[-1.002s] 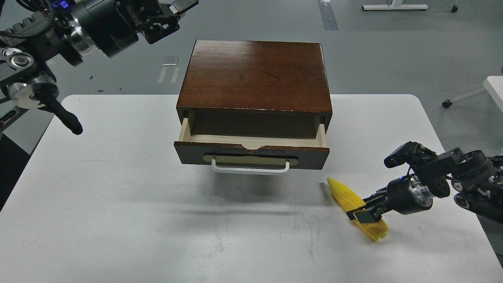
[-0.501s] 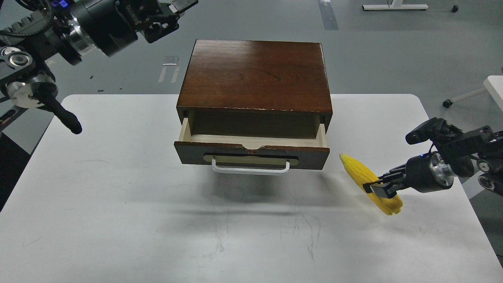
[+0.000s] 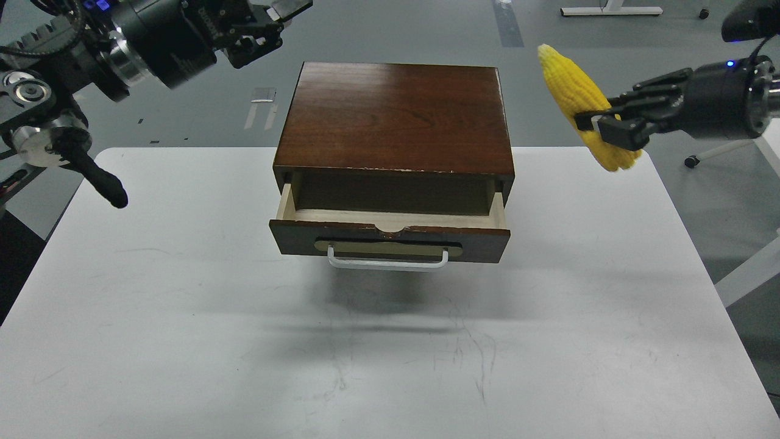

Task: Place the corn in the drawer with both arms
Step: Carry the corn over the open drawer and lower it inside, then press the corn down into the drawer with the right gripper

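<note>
- The right gripper, in the upper right of the frame, is pinching the corn around its lower half.
- The corn is up in the air, tilted, with its thin tip pointing up. It is off to the right of the box, not touching it.
- The drawer in the middle of the frame is pulled partly open. Its pale inside looks empty.
- The left gripper is in the upper left, up high. Its fingers are spread.
- The opening and the pick-up look done. The corn is not yet over the drawer, and dropping it in is not yet done.
</note>
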Available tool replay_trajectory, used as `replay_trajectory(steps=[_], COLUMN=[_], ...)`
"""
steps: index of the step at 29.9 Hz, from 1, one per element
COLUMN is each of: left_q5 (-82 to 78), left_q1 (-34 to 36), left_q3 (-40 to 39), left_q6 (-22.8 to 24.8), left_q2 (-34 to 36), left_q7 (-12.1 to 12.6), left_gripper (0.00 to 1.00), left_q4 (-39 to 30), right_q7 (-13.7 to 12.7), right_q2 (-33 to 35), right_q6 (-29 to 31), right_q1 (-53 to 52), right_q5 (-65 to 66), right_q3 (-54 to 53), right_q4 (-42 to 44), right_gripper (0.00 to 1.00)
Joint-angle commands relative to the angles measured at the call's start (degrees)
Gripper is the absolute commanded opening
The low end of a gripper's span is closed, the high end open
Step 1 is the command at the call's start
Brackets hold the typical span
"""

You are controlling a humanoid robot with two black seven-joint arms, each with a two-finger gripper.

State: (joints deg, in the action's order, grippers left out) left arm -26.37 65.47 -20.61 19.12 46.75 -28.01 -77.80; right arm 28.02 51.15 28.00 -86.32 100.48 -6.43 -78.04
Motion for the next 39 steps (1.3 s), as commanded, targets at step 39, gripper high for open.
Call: replay_trajectory(steps=[39], left_q5=[0.2], left_q1=[0.0], left_q3=[-1.3], left_q6=[0.1], left_q2=[2.1], left_q7=[0.0], left_gripper=[0.98], left_q4=[0.1], right_q7=[0.0], right_q2=[-26.9], right_q6=[0.0], right_q1=[-7.5], right_q5=[20.6], right_q3=[17.8], right_q4=[0.6], right_gripper=[0.00])
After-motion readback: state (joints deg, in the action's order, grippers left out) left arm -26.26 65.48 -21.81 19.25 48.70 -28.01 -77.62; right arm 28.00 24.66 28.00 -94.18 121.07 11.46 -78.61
